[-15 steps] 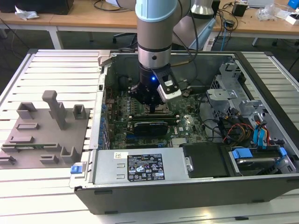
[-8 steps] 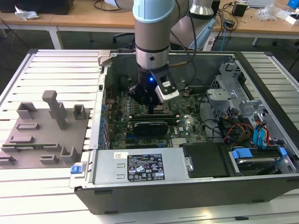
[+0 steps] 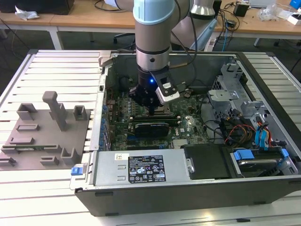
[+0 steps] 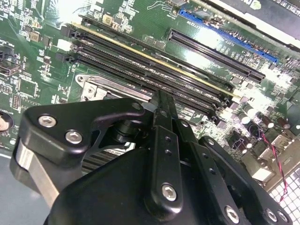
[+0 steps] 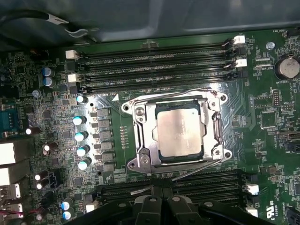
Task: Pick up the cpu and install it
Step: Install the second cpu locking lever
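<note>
The cpu (image 5: 180, 133), a pale silver square chip, lies flat inside the metal socket frame (image 5: 140, 140) on the green motherboard (image 5: 262, 117). My gripper (image 3: 151, 111) reaches down into the open computer case (image 3: 141, 193), just above the board at the socket. In the first wrist view the gripper (image 5: 159, 200) stands beside the socket's edge, apart from the chip. The second wrist view has the gripper (image 4: 164, 101) with its narrow black fingers (image 4: 159, 140) pressed together and nothing between them, over a corner of the socket frame (image 4: 101, 89).
Long black memory slots (image 5: 154, 61) run on both sides of the socket. A black card (image 3: 151, 128) lies on the board near the gripper. A power supply (image 3: 141, 170) fills the case front, drive cages and cables (image 3: 244, 117) the exterior view's right. A grey fixture tray (image 3: 44, 136) sits outside, left.
</note>
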You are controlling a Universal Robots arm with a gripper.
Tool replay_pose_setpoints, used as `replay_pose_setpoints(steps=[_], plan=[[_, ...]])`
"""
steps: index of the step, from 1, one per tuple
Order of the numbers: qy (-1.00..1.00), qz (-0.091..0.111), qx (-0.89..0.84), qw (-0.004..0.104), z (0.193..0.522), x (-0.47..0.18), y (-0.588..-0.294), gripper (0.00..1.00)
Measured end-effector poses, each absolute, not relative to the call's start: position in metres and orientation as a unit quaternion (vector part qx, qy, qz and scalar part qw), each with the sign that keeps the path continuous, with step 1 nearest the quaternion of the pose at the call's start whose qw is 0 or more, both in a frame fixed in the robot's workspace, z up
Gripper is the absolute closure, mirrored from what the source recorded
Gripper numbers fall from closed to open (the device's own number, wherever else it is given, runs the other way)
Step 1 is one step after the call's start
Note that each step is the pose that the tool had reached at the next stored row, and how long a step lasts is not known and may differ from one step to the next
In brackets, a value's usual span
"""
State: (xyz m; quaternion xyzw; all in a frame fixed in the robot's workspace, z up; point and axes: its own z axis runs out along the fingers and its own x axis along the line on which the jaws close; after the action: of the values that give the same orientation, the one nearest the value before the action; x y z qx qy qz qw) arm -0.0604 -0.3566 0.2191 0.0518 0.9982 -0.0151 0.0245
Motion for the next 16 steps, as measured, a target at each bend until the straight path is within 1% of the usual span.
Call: replay_pose_setpoints(steps=[13, 16], plan=[[0.998, -0.014, 0.052, 0.027, 0.211, -0.075, -0.357, 0.89], [0.998, -0.004, 0.052, 0.029, 0.209, -0.078, -0.36, 0.89]])
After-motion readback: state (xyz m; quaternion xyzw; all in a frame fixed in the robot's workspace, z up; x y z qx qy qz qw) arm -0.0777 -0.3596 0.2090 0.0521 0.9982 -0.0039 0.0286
